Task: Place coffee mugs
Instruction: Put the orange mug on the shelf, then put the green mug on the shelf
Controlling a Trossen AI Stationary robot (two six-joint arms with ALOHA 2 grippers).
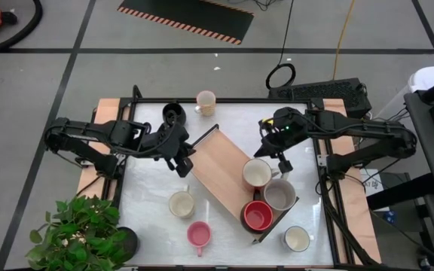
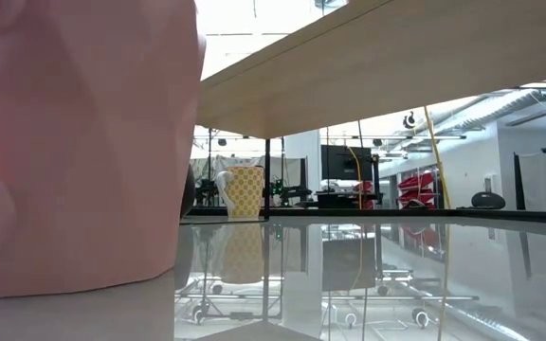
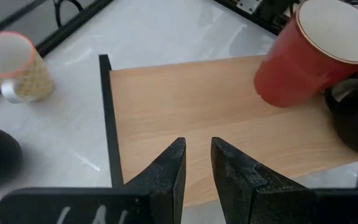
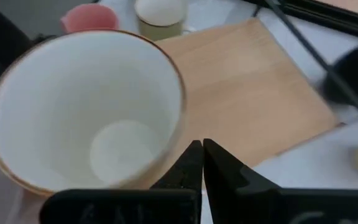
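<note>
A long wooden tray [image 1: 224, 167] lies slantwise on the table. On its near half stand a mug with a cream inside [image 1: 257, 173], red outside in the left wrist view [image 3: 294, 65], a grey mug [image 1: 279, 194] and a red mug [image 1: 258, 216]. Off the tray stand a cream mug [image 1: 181, 204], a pink mug [image 1: 198, 234], another cream mug [image 1: 297, 239], a black mug [image 1: 174, 113] and a patterned mug [image 1: 206, 102]. My left gripper [image 1: 185, 167] [image 3: 198, 163] hovers at the tray's left edge, open by a narrow gap and empty. My right gripper [image 1: 283, 164] [image 4: 202, 155] is shut by the cream-inside mug [image 4: 86, 118]. My right gripper's shut fingers [image 4: 219, 168] are by the cream-inside mug, on the side toward the table's right. I cannot tell whether they touch it. The mug stands upright on the tray.
The tray has black wire ends [image 3: 107, 112]. Its far half [image 3: 191, 106] is bare wood. A potted plant [image 1: 81, 229] sits at the table's near left corner. In the low view the pink mug [image 2: 64, 142] fills the left and the patterned mug [image 2: 242, 192] stands far back.
</note>
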